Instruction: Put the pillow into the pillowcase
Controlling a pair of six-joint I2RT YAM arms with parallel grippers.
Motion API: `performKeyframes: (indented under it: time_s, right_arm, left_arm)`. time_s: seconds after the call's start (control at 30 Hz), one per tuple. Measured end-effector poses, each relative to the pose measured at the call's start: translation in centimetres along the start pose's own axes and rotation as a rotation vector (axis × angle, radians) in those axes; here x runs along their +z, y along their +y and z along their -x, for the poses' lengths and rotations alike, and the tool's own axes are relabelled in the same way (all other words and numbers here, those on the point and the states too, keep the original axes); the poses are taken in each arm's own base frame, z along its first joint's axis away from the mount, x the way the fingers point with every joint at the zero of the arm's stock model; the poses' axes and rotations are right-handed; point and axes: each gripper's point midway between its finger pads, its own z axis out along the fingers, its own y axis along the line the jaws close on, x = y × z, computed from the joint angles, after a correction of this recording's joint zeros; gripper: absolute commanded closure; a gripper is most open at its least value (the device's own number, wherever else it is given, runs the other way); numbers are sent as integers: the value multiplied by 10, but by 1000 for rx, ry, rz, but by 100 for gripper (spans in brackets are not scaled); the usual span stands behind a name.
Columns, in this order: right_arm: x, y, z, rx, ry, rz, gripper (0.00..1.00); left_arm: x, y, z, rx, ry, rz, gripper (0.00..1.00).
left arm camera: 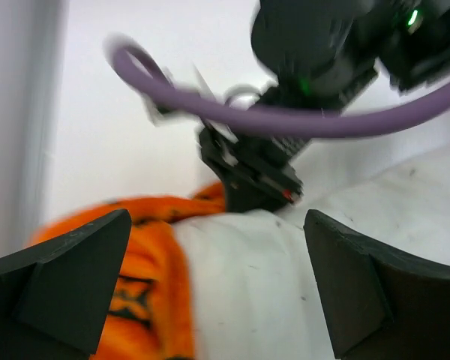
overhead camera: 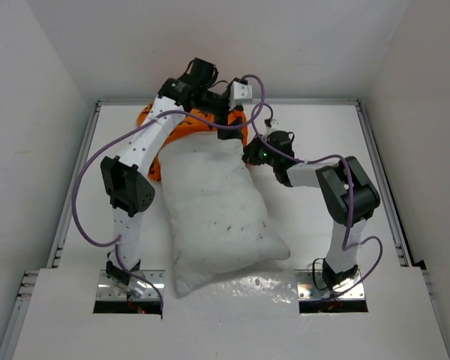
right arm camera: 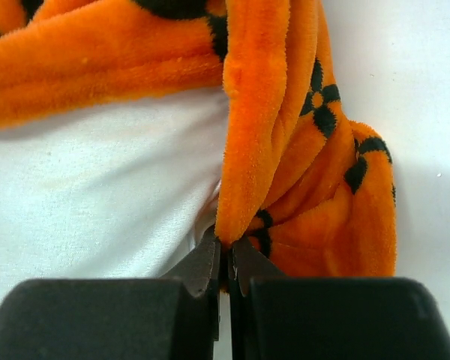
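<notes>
Orange pillowcase (right arm camera: 264,90) lies bunched at the far edge of the table (overhead camera: 322,142), around the far end of the white pillow (overhead camera: 214,214), which reaches toward the near edge. The right gripper (right arm camera: 226,259) pinches the pillowcase hem. The left gripper (left arm camera: 217,255) is spread wide above them, holding nothing.

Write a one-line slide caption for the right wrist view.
Right end effector pinches the orange pillowcase at its edge, white pillow alongside.

A robot lab cell: a white table (overhead camera: 315,135) boxed in by plain white walls (overhead camera: 232,45), metal rails (overhead camera: 381,180) along its sides, left arm (overhead camera: 131,187) and right arm (overhead camera: 345,195) bolted at the near edge, trailing purple cable (left arm camera: 285,120)
</notes>
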Motion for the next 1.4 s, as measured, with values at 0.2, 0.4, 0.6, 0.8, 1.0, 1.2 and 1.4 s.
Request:
performKeyframes:
  time_s: [0.2, 0.4, 0.6, 0.8, 1.0, 1.2, 1.4]
  right_arm:
    - [2, 1, 2, 39, -10, 14, 100]
    - [2, 6, 4, 46, -12, 37, 100]
    - [1, 6, 4, 47, -5, 47, 100]
    - [-5, -2, -6, 28, 20, 38, 100]
    - [-31, 3, -31, -36, 87, 95, 100]
    - [-71, 19, -56, -93, 148, 191, 100]
    - [-102, 33, -68, -173, 201, 253, 100]
  left_arm:
    - [-32, -17, 32, 159, -25, -21, 13]
    - [-8, -59, -57, 85, 189, -182, 0]
    - [26, -66, -114, 42, 320, -190, 36]
    - [35, -43, -128, 10, 351, -66, 100]
    - [-3, 9, -134, -84, 341, 134, 100]
    - [-54, 46, -146, -68, 397, 298, 100]
    - [-48, 45, -155, -48, 417, 302, 100]
